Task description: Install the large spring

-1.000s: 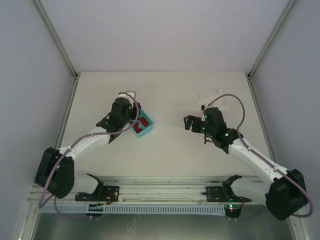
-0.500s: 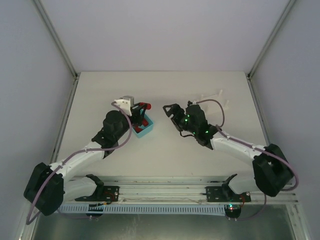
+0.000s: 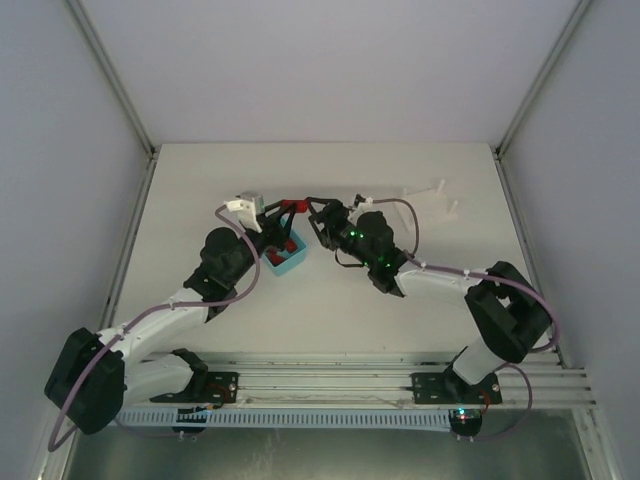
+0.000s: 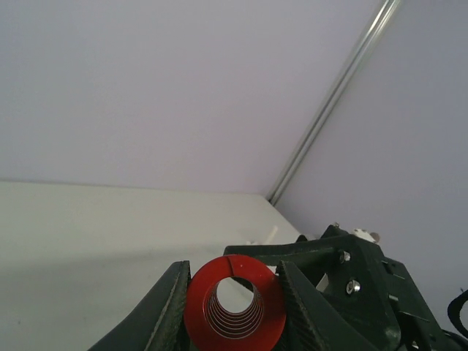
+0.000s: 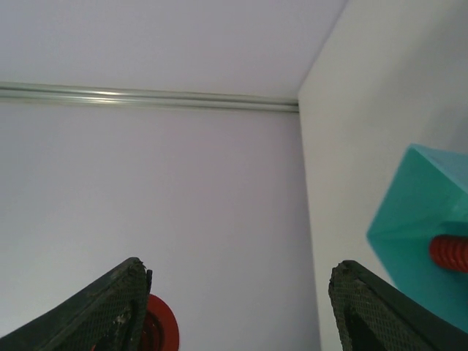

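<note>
The large red spring [image 4: 234,307] sits end-on between the fingers of my left gripper [image 4: 232,292], which is shut on it. In the top view the left gripper [image 3: 283,213] holds the spring [image 3: 291,207] above the far edge of the teal box [image 3: 288,262]. My right gripper [image 3: 315,222] is open and empty, right next to the spring on its right side. In the right wrist view the right gripper [image 5: 238,307] has its jaws wide apart, and the spring's red end [image 5: 161,327] shows beside its left finger.
The teal box [image 5: 420,234] holds another smaller red spring [image 5: 450,253]. A white plastic part [image 3: 432,196] lies at the far right of the table. The right gripper's black body [image 4: 358,292] fills the lower right of the left wrist view.
My right arm swung left across the table to the left gripper. My left gripper rose from the teal box with the red spring and turned toward the right gripper.
</note>
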